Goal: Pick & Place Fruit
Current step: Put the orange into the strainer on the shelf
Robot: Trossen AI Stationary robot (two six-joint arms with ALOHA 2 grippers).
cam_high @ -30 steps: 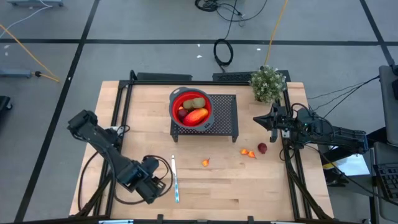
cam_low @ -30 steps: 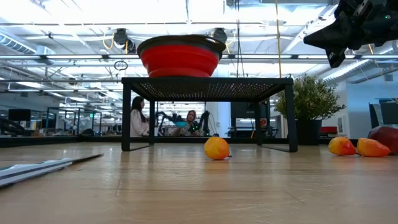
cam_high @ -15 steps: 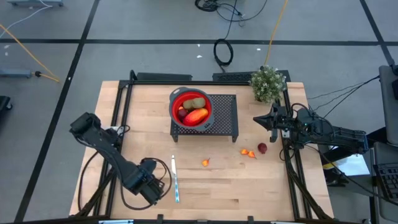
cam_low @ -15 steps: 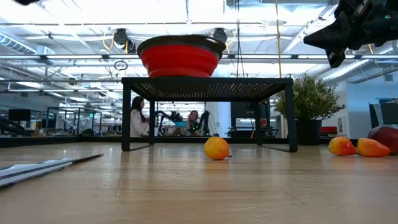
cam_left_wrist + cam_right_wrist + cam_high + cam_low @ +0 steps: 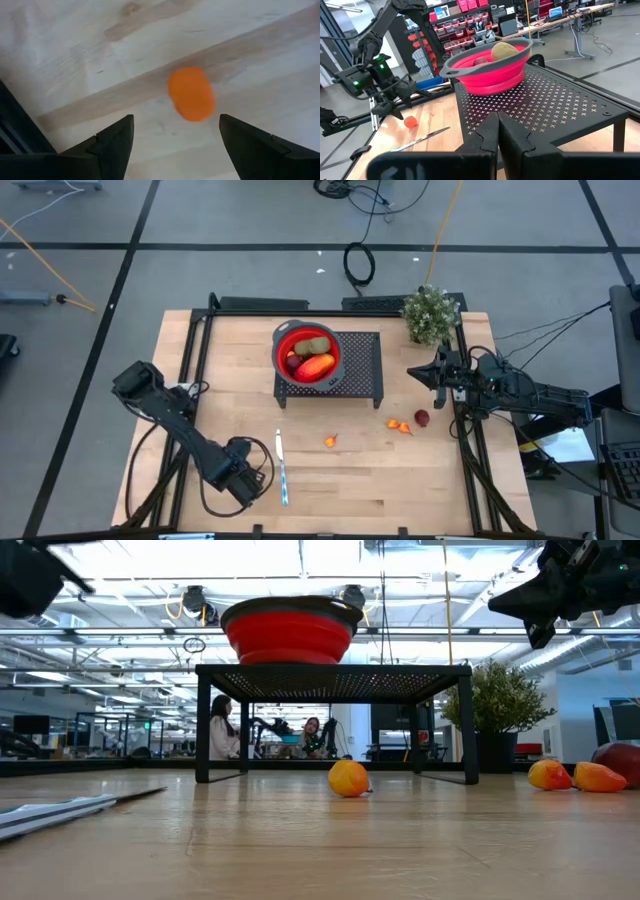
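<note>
My left hand [image 5: 243, 480] hangs over the near-left part of the pale wooden table [image 5: 200, 380], its two dark fingers [image 5: 112, 145] spread apart and gripping nothing. Through its wrist camera I look down at a small orange fruit [image 5: 191, 94], blurred, with bare wood grain all round it; it sits in the gap ahead of my fingers, touching neither. Just beside that hand, toward the black mesh rack [image 5: 362, 365], a silver knife [image 5: 281, 467] lies flat on the planks.

The rack stands at the middle of the far side of the table and carries the red bowl [image 5: 283, 340] on its left end. Inside the bowl lie a brown-green fruit [image 5: 316, 346] and a red-orange oval one [image 5: 315, 366]. On the table in front of the rack rests a tiny orange piece [image 5: 330, 441]; further right of it two more orange pieces [image 5: 399, 425] lie close together, and a dark red one [image 5: 422, 418] just beside them.

To the right of the rack my right hand [image 5: 412, 373] is held above the table with its fingers pressed together, empty. Behind it, at the far right corner, stands a small potted plant [image 5: 430, 313].

Beyond the table, past the rack's legs, the room is a bright workshop with ceiling lights, benches and two seated people [image 5: 222, 727].
</note>
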